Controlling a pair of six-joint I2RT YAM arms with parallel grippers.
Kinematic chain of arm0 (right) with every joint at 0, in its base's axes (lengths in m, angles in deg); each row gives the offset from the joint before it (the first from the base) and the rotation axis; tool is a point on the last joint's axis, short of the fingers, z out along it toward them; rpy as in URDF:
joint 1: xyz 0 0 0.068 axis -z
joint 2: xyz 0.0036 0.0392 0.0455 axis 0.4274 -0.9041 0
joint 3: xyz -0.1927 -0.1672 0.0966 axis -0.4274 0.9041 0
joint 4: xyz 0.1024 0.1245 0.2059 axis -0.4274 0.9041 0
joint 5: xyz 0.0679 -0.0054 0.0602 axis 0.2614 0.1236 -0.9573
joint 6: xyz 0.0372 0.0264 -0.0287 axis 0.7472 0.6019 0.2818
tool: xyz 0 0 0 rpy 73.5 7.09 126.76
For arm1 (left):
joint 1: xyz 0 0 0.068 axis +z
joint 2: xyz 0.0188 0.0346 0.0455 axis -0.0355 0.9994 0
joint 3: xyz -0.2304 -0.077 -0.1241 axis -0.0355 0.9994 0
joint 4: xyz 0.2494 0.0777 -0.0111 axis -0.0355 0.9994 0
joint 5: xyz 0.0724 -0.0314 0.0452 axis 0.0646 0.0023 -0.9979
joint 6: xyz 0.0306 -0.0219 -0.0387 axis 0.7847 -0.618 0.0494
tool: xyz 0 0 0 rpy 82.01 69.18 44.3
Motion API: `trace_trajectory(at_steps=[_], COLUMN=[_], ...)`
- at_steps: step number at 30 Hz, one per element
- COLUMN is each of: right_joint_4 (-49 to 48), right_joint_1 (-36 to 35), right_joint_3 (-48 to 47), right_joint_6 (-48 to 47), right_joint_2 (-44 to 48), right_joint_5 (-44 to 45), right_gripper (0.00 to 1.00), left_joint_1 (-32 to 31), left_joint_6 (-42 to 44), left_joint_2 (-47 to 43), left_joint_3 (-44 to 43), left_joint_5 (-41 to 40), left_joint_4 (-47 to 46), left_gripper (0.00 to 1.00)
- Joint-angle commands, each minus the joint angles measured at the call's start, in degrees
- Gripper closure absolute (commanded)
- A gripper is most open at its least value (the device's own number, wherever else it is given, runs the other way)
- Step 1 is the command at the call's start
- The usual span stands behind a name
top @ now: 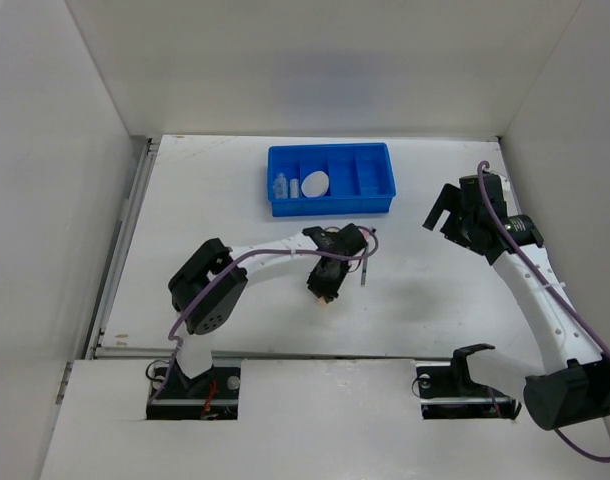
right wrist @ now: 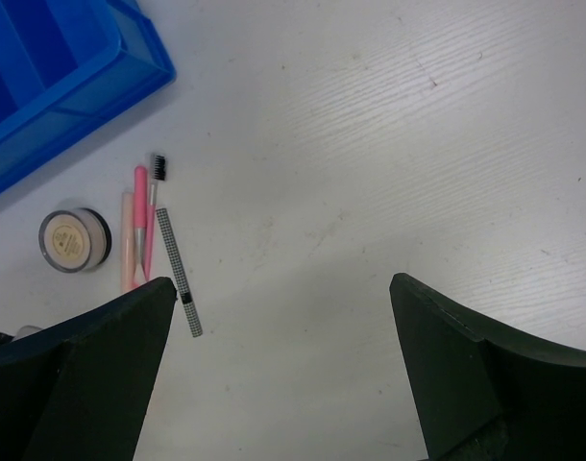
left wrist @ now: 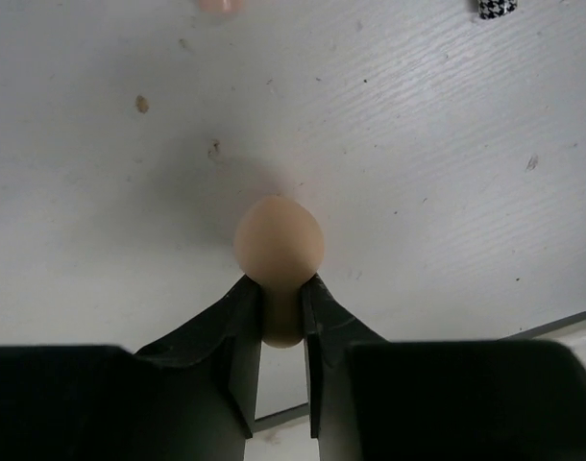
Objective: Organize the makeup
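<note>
The left hand [left wrist: 281,288] pinches the beige egg-shaped sponge [left wrist: 279,240] by one end, close to the worktop [left wrist: 418,144]; the right hand [right wrist: 281,283] hangs open. Soft and light, it probably squashes, favouring a mid-body grip.

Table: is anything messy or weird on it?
Nothing is broken or spilled. A round compact, pink pencils and a checkered pencil lie loose on the table beside the blue tray, not in it. The left gripper pinches the beige sponge.
</note>
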Motion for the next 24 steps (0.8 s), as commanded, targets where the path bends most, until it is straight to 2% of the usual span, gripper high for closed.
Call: trace_trajectory(at_steps=[1, 4, 6, 7, 9, 12, 14, 15, 17, 18, 23, 24], right_joint_4=[-1.6, -1.6, -1.6, -1.6, -1.6, -1.6, -1.6, -1.1, -1.1, -0.6, -0.1, -0.1], right_joint_1=[-0.1, -0.1, -0.1, -0.1, -0.1, -0.1, -0.1, -0.1, -0.1, -0.1, -0.1, -0.1], right_joint_3=[-0.1, -1.2, -1.2, -1.2, -1.2, -1.2, -1.7, -1.7, -1.7, -1.7, -1.7, -1.7], right_joint_6=[0.4, 0.4, 0.4, 0.4, 0.4, 0.4, 0.4, 0.4, 0.4, 0.4, 0.9, 0.9], right_joint_2=[0.6, 0.6, 0.1, 0.1, 0.1, 0.1, 0.1, 0.6, 0.6, 0.6, 1.1, 1.1], right_joint_5=[0.4, 0.9, 0.9, 0.9, 0.9, 0.9, 0.9, 0.9, 0.9, 0.9, 1.4, 1.4], right_gripper=[0.00, 0.00, 0.00, 0.00, 0.00, 0.00, 0.00, 0.00, 0.00, 0.00, 0.00, 0.00], left_joint_1=[-0.2, 1.8, 4.9, 8.5, 11.8, 17.4, 20.6, 21.3, 22.3, 23.2, 25.3, 25.3], left_joint_6=[1.6, 4.5, 5.4, 5.9, 6.6, 6.6, 6.6, 6.6, 6.6, 6.6, 5.0, 5.0], left_joint_2=[-3.3, -5.5, -6.1, -5.3, -3.5, 2.9, 10.8, 13.4, 20.3, 23.9, 27.6, 28.1], left_joint_3=[-7.2, -13.0, -15.8, -17.4, -24.3, -36.3, -44.7, -53.2, -59.8, -65.7, -67.9, -67.9], left_joint_5=[-4.6, -8.7, -7.4, -6.4, -3.8, -2.7, -2.0, -1.5, -1.5, -1.5, -0.9, -0.9], left_joint_4=[8.2, 11.6, 12.2, 11.6, 11.6, 12.3, 16.1, 17.2, 18.8, 18.9, 13.5, 11.8], left_gripper=[0.87, 0.87, 0.87, 0.87, 0.87, 0.87, 0.86, 0.84, 0.80, 0.71, 0.52, 0.52])
